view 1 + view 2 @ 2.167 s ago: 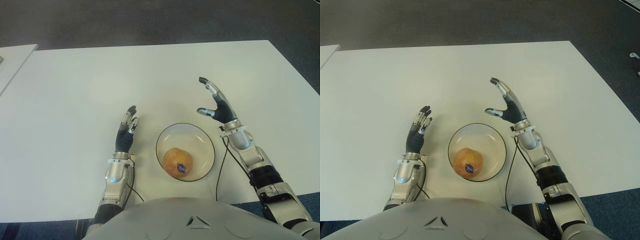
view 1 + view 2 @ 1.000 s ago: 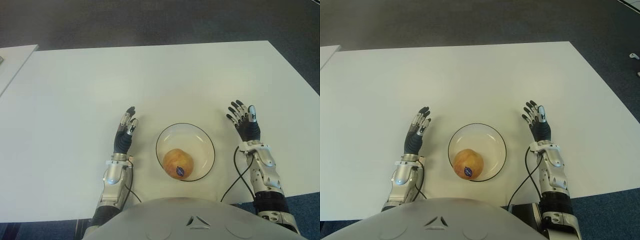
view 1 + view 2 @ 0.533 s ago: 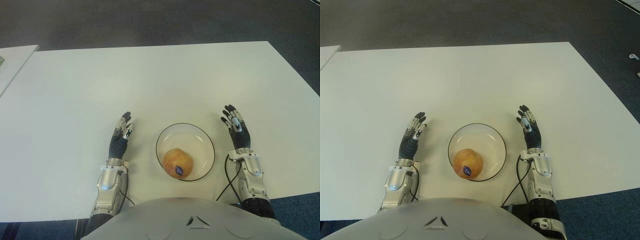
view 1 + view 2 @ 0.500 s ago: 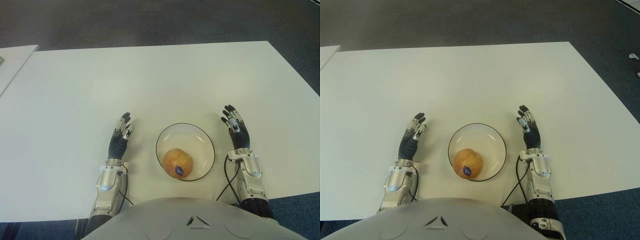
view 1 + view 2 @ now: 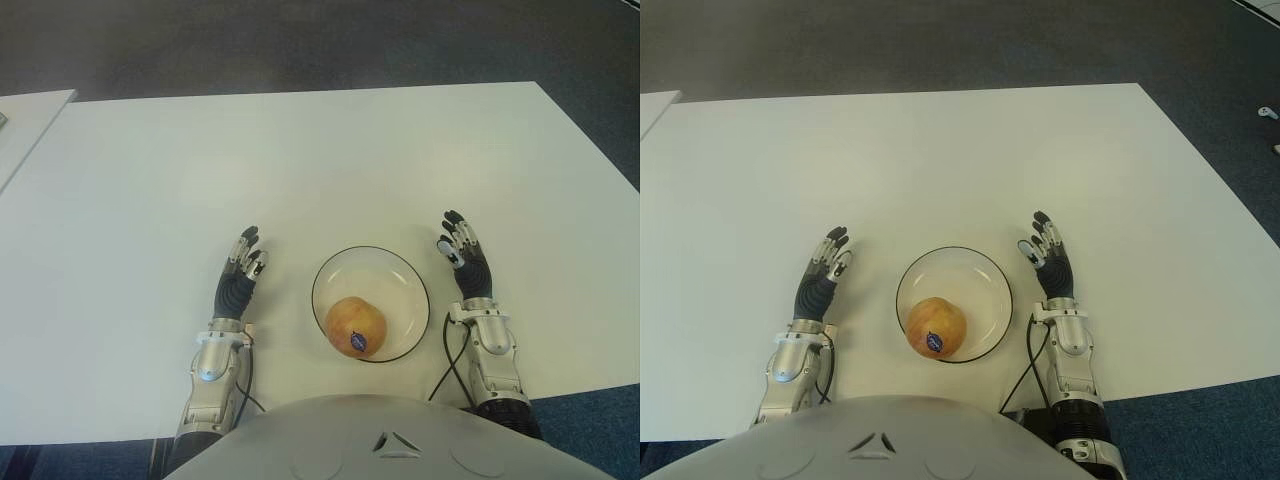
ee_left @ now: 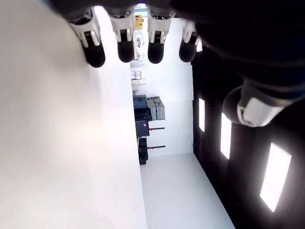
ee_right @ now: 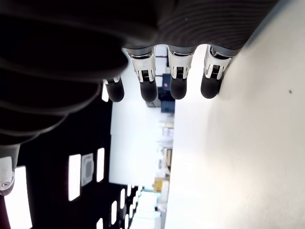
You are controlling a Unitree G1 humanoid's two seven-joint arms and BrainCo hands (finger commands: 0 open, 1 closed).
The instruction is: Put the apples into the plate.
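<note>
The apple (image 5: 355,326) sits inside the clear plate (image 5: 400,270) at the near middle of the white desk (image 5: 300,150), in the plate's near half, with its sticker facing up. My left hand (image 5: 238,282) is just left of the plate and my right hand (image 5: 466,265) just right of it. On both hands my fingers (image 6: 125,47) are extended, spread wide, and hold nothing.

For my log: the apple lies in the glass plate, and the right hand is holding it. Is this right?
Not quite. The apple does lie in the plate, but the right hand holds nothing: the left eye view shows it open beside the plate, apart from the apple.
</note>
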